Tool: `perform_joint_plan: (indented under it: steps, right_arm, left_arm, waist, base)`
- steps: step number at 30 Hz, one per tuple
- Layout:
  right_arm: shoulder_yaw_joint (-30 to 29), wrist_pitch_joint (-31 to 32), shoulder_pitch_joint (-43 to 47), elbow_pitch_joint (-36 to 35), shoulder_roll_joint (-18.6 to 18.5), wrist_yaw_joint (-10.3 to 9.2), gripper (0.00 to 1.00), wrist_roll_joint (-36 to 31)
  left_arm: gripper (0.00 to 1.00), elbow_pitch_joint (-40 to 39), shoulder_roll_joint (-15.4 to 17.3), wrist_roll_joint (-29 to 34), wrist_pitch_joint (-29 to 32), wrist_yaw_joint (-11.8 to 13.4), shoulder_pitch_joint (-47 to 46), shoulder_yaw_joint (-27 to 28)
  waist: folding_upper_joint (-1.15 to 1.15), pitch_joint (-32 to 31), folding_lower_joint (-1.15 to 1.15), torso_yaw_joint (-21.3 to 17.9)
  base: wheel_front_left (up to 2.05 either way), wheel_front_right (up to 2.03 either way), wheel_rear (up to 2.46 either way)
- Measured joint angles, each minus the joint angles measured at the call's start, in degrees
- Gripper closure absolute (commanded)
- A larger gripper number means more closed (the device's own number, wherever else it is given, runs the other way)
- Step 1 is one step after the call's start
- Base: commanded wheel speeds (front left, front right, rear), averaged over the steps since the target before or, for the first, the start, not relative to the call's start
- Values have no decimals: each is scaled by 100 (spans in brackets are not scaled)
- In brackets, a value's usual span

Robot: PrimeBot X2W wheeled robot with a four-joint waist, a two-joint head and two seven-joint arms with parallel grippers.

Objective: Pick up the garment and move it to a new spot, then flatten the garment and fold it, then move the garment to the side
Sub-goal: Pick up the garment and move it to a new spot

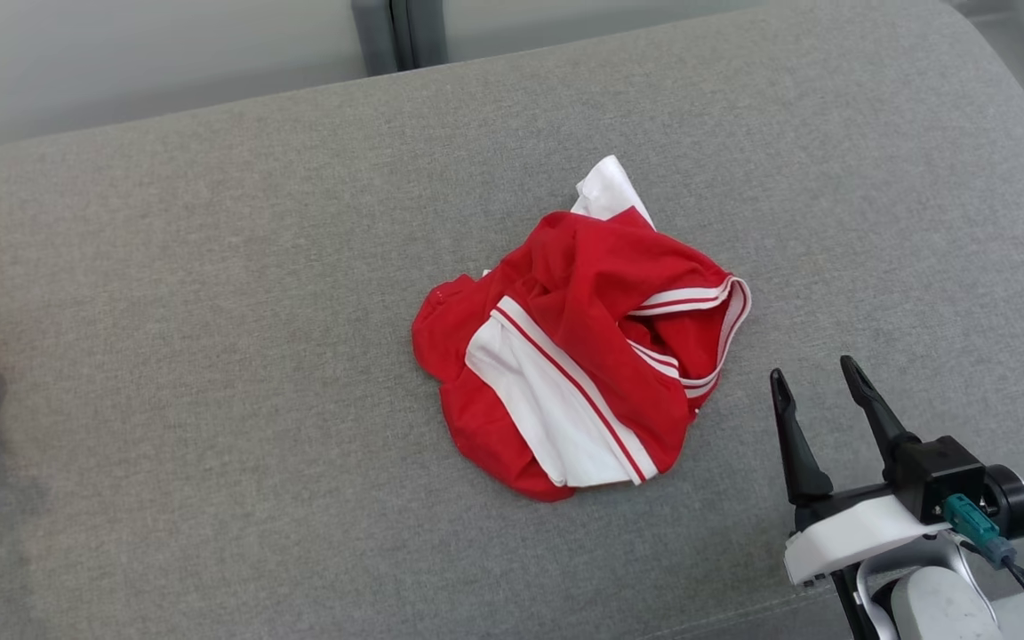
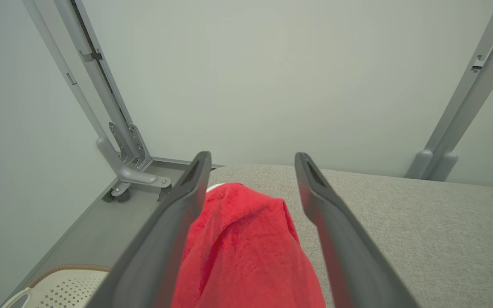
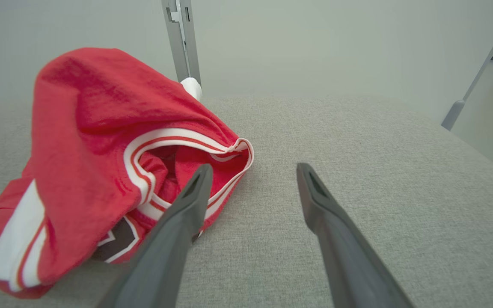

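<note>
Item: red-and-white garment (image 1: 579,347), crumpled mid-bench (image 1: 210,267), apparently awaiting flattening; right tool (image 1: 812,367) released, spread near its striped opening, likely for a pinch; left tool (image 2: 252,155) released, straddling separate red cloth (image 2: 242,244).

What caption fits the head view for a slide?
Crumpled red-and-white garment on a grey cushion, open right gripper beside it.

I can read no text, label or number here; the dark white-edged patch (image 3: 120,239) on the crumpled red-and-white cloth garment (image 3: 84,128) is illegible.
</note>
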Motion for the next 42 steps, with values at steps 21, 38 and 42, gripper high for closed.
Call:
perform_joint_plan:
  steps: [21, 38, 42]
  right_arm:
    - [-133, 0, 203, -536, 0, 0, 0, -378]
    - [-243, 0, 560, 98, 1, 0, 0, -366]
    - [-257, 0, 567, 126, 2, 0, 0, -352]
  left_arm:
    - [0, -3931, -2164, 751, -658, 561, 3218, -100]
    - [0, -3920, -3399, 2332, -667, -476, 4651, 981]
    - [0, -4041, -3394, 2336, -668, -483, 4671, 770]
  waist:
    - [0, -854, 0, 278]
    - [0, -1113, 0, 498]
    - [0, -1141, 0, 473]
  base:
    - [0, 0, 0]
    - [0, 0, 0]
    - [0, 0, 0]
